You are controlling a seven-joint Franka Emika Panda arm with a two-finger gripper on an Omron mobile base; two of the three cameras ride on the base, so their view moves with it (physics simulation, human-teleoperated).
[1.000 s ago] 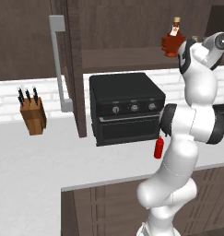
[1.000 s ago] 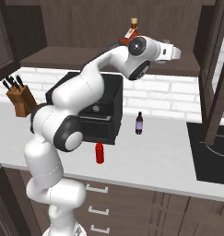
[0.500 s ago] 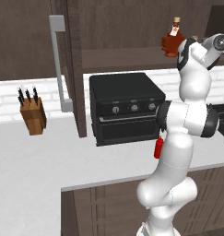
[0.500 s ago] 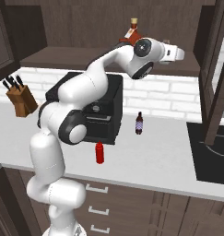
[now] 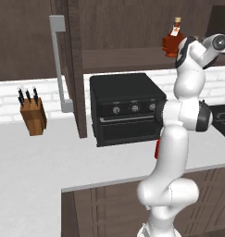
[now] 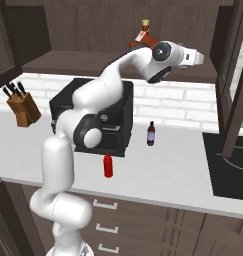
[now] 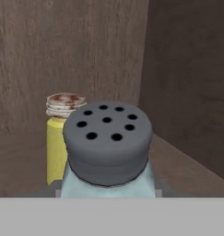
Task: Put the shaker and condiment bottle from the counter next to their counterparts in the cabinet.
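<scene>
Two shakers share the cabinet (image 5: 109, 28) shelf's far corner: the claw grips the blue-grey shaker (image 7: 107, 147) beside the yellow-green shaker (image 7: 57, 138). No label is readable.

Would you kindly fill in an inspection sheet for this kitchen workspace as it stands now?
Surface: white counter, dark plank shelf above.
Job's things: pale blue-grey shaker with grey holed cap close before the yellow-green shaker inside the cabinet; slim red squeeze bottle upright on the counter; squat red-brown bottle on the shelf.
Clutter: small dark brown bottle, knife block, black oven.
Grippers: jaws shut on the blue-grey shaker.
Cables: nothing seen.
Surroundings: white brick wall, grey bar handle.
</scene>
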